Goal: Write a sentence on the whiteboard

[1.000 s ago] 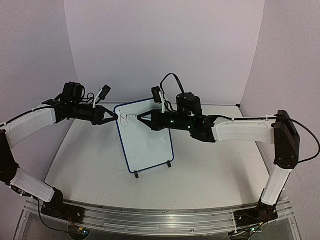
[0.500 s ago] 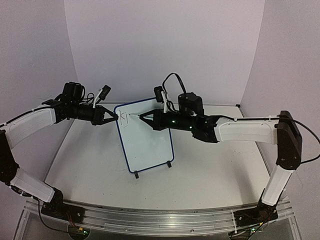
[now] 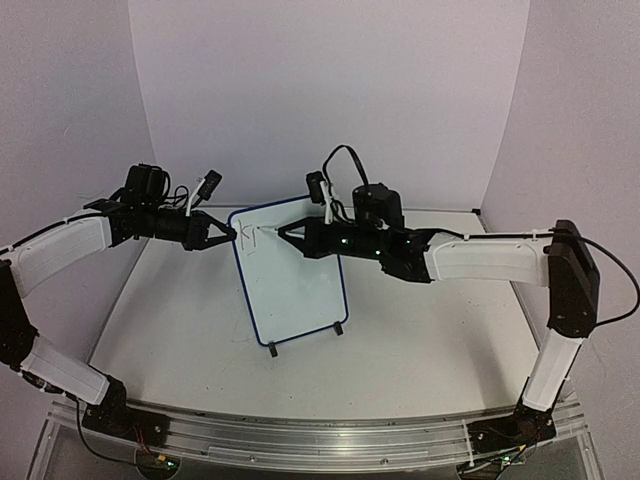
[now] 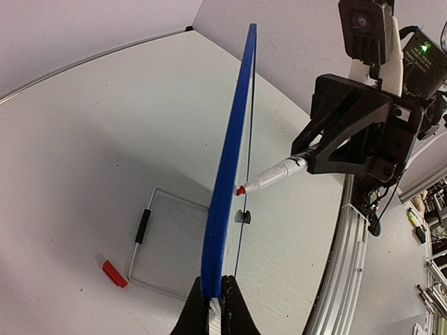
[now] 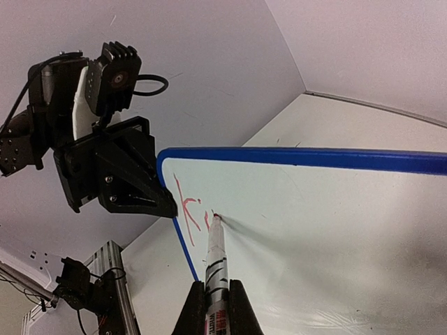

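The whiteboard [image 3: 290, 270], white with a dark-blue frame, stands upright on two black feet mid-table. My left gripper [image 3: 232, 235] is shut on its upper left edge; the left wrist view shows the blue edge [image 4: 222, 209] pinched between the jaws. My right gripper [image 3: 283, 236] is shut on a red-tipped marker [image 5: 215, 265] whose tip touches the board face. The sentence [image 5: 190, 206] shows only as red "ki" and the start of another stroke near the board's top left corner.
A red marker cap [image 4: 114, 273] lies on the table behind the board, beside a wire stand with a black grip [image 4: 143, 225]. Purple walls enclose the table on three sides. An aluminium rail [image 3: 320, 435] runs along the near edge.
The marker tip has shifted slightly right on the board, adding a small stroke after the "k". The left gripper keeps its hold on the board edge.
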`<state>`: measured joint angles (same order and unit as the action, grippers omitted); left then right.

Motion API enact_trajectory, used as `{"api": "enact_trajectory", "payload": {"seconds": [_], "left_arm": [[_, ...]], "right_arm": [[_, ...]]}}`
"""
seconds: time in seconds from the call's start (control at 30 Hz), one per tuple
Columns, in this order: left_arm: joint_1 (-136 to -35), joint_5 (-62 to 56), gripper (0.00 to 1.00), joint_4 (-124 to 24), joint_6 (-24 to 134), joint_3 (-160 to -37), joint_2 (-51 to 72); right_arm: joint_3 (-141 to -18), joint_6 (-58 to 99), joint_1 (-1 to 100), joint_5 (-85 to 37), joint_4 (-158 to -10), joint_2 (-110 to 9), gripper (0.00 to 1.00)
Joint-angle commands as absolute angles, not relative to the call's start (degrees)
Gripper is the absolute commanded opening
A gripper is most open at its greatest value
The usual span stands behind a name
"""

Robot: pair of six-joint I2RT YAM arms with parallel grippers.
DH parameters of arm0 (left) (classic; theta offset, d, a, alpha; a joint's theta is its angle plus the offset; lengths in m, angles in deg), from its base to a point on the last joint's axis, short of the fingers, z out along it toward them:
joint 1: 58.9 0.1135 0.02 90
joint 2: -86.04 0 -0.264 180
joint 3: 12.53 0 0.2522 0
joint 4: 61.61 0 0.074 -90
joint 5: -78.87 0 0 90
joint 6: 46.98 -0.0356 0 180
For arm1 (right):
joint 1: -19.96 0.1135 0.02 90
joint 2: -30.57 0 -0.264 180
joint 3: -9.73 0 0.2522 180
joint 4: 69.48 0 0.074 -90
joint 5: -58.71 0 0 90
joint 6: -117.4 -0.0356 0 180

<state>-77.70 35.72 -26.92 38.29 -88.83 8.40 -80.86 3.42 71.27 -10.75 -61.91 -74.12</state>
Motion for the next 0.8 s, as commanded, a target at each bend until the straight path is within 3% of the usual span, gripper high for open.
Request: {"api": "enact_trajectory", "payload": {"seconds": [0.0, 0.77], "left_arm": [[-78.41, 33.52, 0.00, -24.30, 35.23, -88.90, 8.79], [-78.50, 33.36, 0.00, -24.19, 35.21, -88.90, 8.79]], "right_arm": [[-82.22, 3.75, 70.90, -11.48, -61.54, -74.88, 0.00], [-78.03, 1.11, 70.90, -10.64, -58.61, -73.70, 0.00]]}}
